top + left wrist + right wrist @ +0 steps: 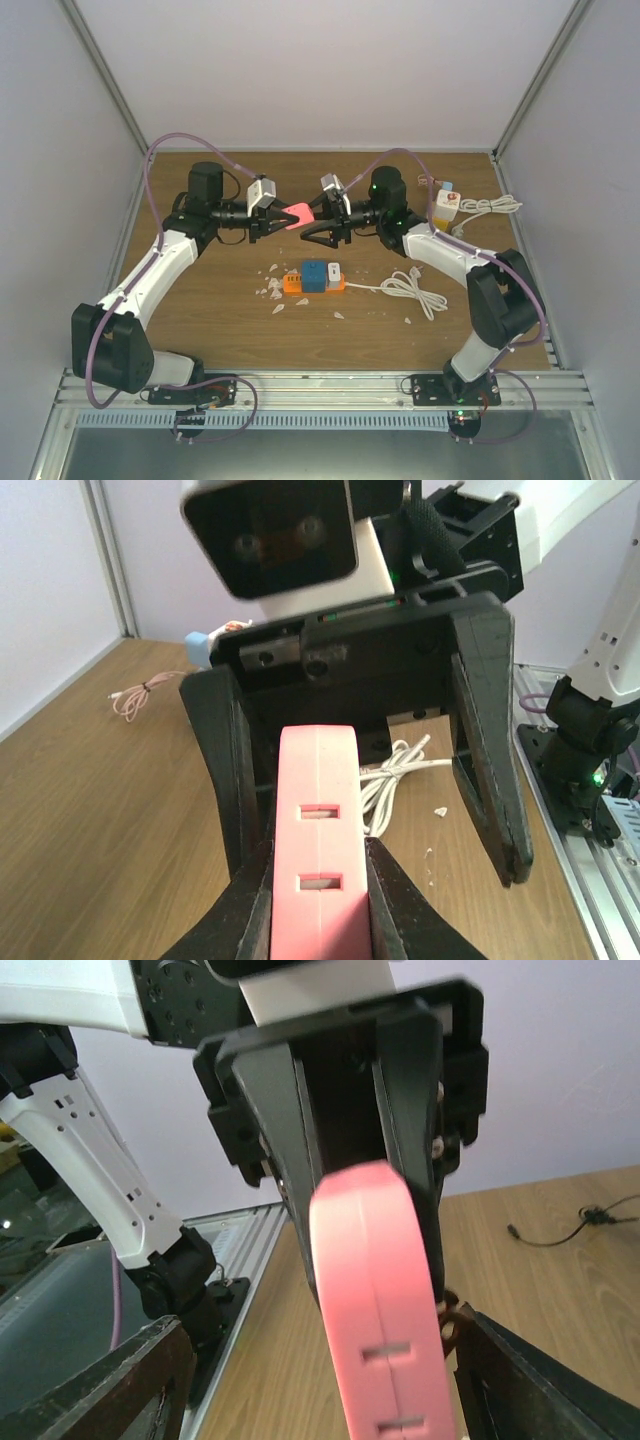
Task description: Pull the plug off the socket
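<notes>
1. The pink socket piece (297, 214) hangs in the air between the two arms, above the wooden surface (200, 320) and just behind an orange power strip (312, 283); two narrow slots show on its face, and nothing is seen plugged into them.
2. The left claw (280, 222) pinches the piece by its lower end, one finger on each flat side; this probably anchors it so the other arm has something firm to pull against.
3. The right claw (304, 226) is spread wide, one finger on either side of the free end and neither touching it; it looks placed to close on that end and draw it away.
4. Both arms reach inward from the outer sides, forearms roughly level, wrists pointing straight at each other so the claws meet nose to nose at the middle.
5. On the surface, the orange power strip carries a blue plug (315, 275) and a white plug (333, 272); a white cable (415, 293) coils to its right; small white scraps (272, 290) lie to its left.
6. Whether the pink piece splits into plug and socket cannot be told from these views.
</notes>
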Controlling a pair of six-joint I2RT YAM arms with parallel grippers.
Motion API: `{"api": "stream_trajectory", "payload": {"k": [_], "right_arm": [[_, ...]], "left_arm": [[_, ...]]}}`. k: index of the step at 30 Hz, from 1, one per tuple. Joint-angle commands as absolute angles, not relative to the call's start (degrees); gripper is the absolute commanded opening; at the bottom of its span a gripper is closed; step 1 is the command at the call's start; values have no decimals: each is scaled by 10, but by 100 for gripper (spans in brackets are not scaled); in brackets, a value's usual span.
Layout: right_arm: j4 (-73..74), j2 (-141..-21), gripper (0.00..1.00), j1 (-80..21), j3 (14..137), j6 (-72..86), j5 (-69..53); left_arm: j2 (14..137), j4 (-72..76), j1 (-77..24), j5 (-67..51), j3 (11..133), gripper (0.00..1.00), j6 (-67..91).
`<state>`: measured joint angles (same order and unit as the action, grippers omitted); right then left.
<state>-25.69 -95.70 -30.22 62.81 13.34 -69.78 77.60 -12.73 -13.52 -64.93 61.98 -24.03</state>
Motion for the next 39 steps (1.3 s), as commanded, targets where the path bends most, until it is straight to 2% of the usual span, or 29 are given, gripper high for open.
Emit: {"api": "stream_trajectory", "payload": {"k": [1,4,11,18,21,25,27,32,36,39], "right_arm": [[-247,-961,71,-301,661,107,-712],[-244,-957,64,-302,663,105,-731],[-217,-950,38,-307,658,80,-732],[-194,-944,20,-307,654,69,-726],[-191,-945,9,-307,656,74,-723],[-196,-947,1,-305,658,88,-721],[-201,-947,1,-304,659,96,-720],[-206,-947,1,-301,658,102,-718],[-207,-950,1,-301,655,102,-713],[-213,-951,1,-301,654,105,-713]], "left_arm": [[764,-116,-138,-648,613,0,-237],[768,-107,-137,-629,612,0,-220],[779,-100,-135,-620,619,0,-203],[780,-109,-117,-624,621,3,-207],[779,-120,-112,-629,619,11,-214],[778,-135,-101,-642,618,27,-218],[780,-138,-89,-649,618,38,-215],[787,-159,-66,-684,614,58,-226],[801,-187,-66,-724,616,58,-246],[809,-188,-70,-742,616,50,-247]]}}
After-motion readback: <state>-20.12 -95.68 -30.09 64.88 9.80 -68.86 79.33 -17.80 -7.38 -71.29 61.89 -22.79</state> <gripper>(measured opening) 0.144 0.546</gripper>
